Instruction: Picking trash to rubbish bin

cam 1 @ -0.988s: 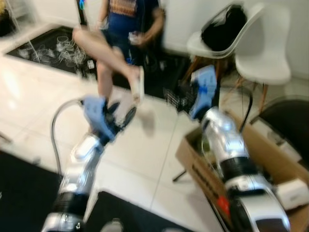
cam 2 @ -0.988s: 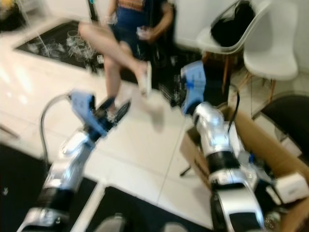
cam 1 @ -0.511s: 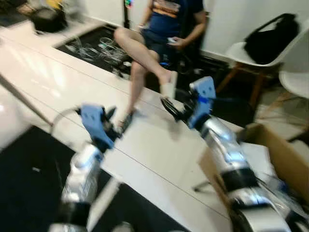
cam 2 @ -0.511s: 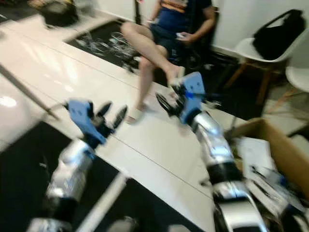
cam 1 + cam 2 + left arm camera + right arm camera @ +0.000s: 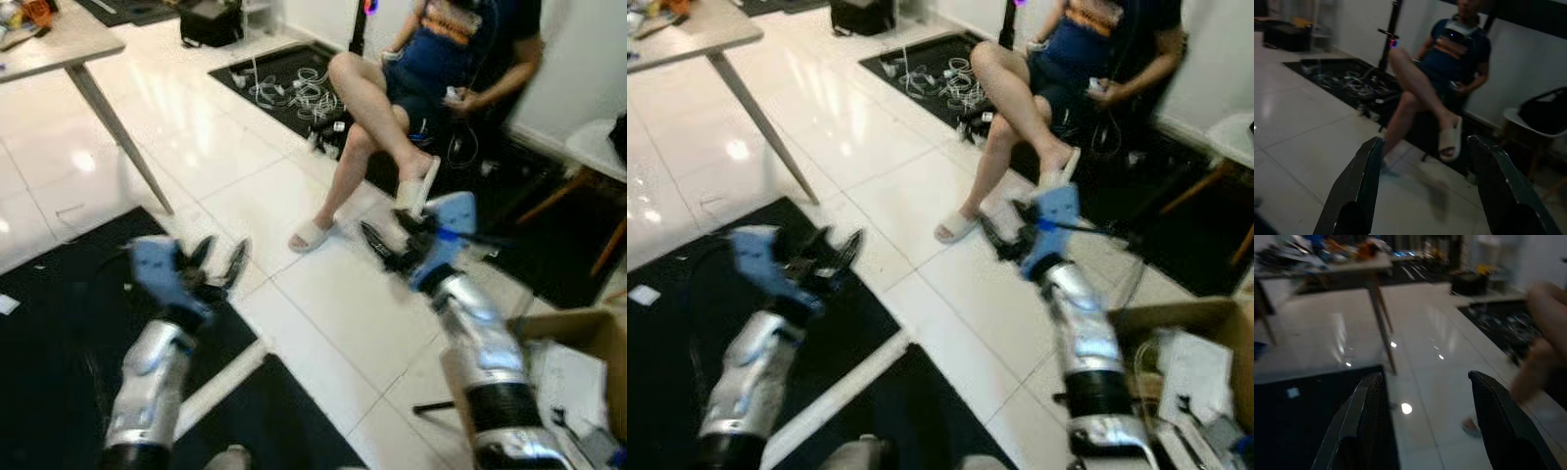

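Cardboard box (image 5: 573,338), my rubbish bin, has slid out to the lower right edge of the head view, where a second ago it sat broad beside my right arm; the whole picture has swung left, so I read that as my own turn away from it, not as the box moving. The grey table (image 5: 59,44) and more of the black mat (image 5: 69,323) have come into view with that turn. For the task this means I am done at the bin for now and am searching for the next piece.

Both grippers are spread wide and carry nothing: the left gripper (image 5: 217,265) hangs over the near edge of the mat, the right gripper (image 5: 384,247) over white tile just beyond the box, pointing toward the seated person's sandalled foot (image 5: 312,233).

The only candidate I can make out is a small white scrap (image 5: 6,304) on the mat, at its far left, well apart from the left gripper and farther still from the box (too small and blurred to be sure it is trash). The right wrist view also catches a pale fleck (image 5: 1292,392) on the mat, below the table
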You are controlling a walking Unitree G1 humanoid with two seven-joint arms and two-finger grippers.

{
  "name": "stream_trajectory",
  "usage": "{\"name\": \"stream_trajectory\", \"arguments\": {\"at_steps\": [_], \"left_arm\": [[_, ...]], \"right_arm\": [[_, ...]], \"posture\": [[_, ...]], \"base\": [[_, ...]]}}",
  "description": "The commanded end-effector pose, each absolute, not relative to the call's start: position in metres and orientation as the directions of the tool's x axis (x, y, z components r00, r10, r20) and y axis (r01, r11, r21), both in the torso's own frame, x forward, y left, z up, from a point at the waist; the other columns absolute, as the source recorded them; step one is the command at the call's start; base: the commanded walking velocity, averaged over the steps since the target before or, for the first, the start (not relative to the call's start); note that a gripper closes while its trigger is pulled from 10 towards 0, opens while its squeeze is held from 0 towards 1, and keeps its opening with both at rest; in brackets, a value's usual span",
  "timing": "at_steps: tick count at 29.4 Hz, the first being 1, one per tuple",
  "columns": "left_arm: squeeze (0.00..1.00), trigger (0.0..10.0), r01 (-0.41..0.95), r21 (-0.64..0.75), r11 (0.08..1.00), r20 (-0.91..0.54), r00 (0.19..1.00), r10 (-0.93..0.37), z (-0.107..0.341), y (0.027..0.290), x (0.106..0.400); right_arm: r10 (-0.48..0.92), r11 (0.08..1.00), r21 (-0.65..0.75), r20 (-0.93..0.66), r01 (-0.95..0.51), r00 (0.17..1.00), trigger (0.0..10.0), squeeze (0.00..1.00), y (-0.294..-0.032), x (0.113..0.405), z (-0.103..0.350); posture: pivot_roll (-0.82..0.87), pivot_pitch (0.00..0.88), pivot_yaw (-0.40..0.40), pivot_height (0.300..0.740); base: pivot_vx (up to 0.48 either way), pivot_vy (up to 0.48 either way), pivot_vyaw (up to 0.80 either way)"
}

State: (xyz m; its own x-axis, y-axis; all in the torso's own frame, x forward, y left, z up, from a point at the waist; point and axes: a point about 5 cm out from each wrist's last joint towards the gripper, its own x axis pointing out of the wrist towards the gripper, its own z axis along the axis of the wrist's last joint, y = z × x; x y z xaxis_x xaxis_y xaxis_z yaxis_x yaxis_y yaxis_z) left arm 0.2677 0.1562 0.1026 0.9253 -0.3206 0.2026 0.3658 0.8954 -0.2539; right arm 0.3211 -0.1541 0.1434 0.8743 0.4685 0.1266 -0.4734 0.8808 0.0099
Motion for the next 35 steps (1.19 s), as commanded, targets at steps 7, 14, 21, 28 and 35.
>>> {"name": "stream_trajectory", "arguments": {"at_steps": [7, 14, 21, 28, 35], "left_arm": [[0.0, 10.0, 0.358, -0.264, 0.896, 0.201, 0.929, -0.312, 0.098, 0.151, 0.253], [0.0, 10.0, 0.4, -0.265, 0.877, 0.225, 0.91, -0.347, 0.099, 0.149, 0.254], [0.0, 10.0, 0.415, -0.238, 0.878, 0.227, 0.903, -0.365, 0.103, 0.148, 0.255], [0.0, 10.0, 0.416, -0.242, 0.877, 0.218, 0.904, -0.369, 0.104, 0.147, 0.26], [0.0, 10.0, 0.422, -0.244, 0.873, 0.218, 0.901, -0.375, 0.109, 0.146, 0.265]], "right_arm": [[0.474, 0.878, 0.011, 0.111, -0.478, 0.873, 10.0, 0.0, -0.161, 0.314, 0.143], [0.495, 0.865, 0.027, 0.108, -0.5, 0.862, 10.0, 0.0, -0.161, 0.31, 0.142], [0.514, 0.854, 0.025, 0.116, -0.52, 0.85, 10.0, 0.0, -0.157, 0.311, 0.146], [0.526, 0.843, 0.056, 0.121, -0.535, 0.842, 10.0, 0.0, -0.155, 0.316, 0.15], [0.557, 0.825, 0.043, 0.098, -0.563, 0.825, 10.0, 0.0, -0.151, 0.312, 0.15]], "posture": [[-0.09, 0.0, -0.058, 0.74], [-0.1, 0.0, -0.053, 0.74], [-0.09, 0.0, -0.05, 0.74], [-0.09, 0.0, -0.051, 0.74], [-0.12, 0.0, -0.041, 0.74]], "base": [[0.0, 0.0, 0.78], [0.0, 0.0, 0.77], [0.0, 0.0, 0.63], [0.0, 0.0, 0.0], [0.0, 0.0, 0.0]]}}
